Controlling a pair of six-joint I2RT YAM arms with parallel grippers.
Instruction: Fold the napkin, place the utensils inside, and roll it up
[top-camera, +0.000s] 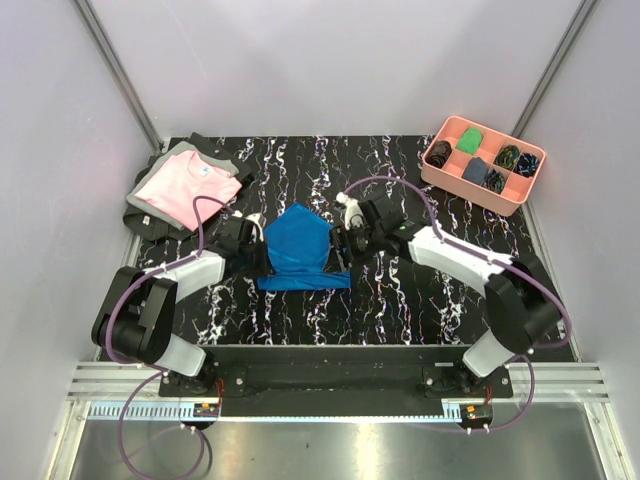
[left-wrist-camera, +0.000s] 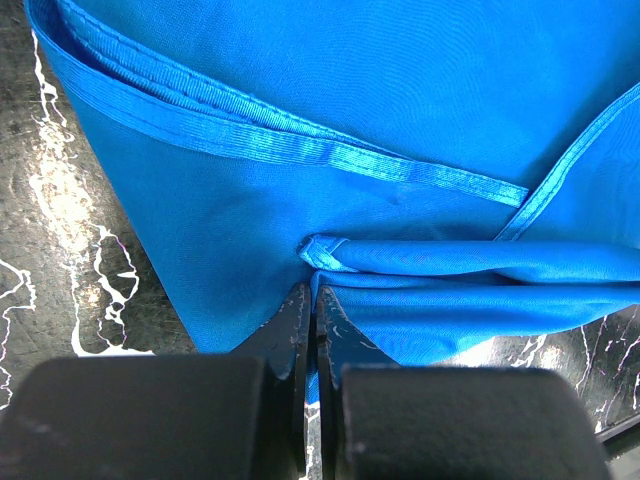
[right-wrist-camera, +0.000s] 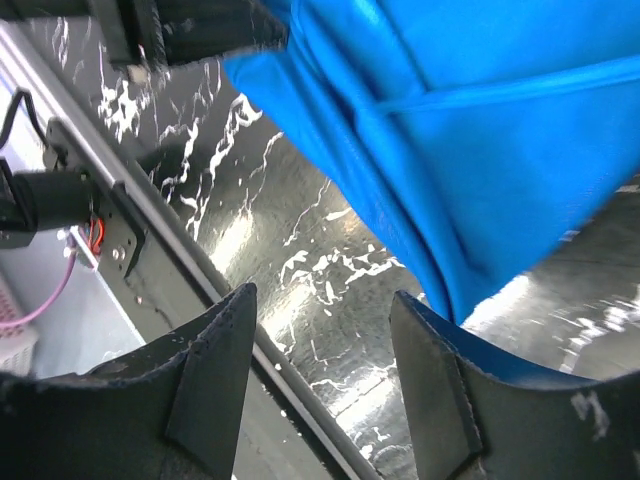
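Observation:
The royal-blue napkin (top-camera: 300, 250) lies folded in a rough pointed shape in the middle of the black marbled table (top-camera: 400, 310). My left gripper (top-camera: 262, 256) is at its left edge. In the left wrist view the gripper (left-wrist-camera: 313, 292) is shut on a bunched fold of the napkin (left-wrist-camera: 400, 120), with blue cloth between the jaws. My right gripper (top-camera: 340, 250) is at the napkin's right edge. In the right wrist view the gripper (right-wrist-camera: 320, 335) is open, and the napkin (right-wrist-camera: 470, 130) lies on the table just past its right finger (right-wrist-camera: 430, 380). The utensils are out of view.
A folded pink shirt with grey trim (top-camera: 188, 188) lies at the back left on a dark cloth. A pink compartment tray (top-camera: 446, 178) with small dark and green cloth bundles stands at the back right. The table's metal front rail (right-wrist-camera: 150, 230) shows in the right wrist view.

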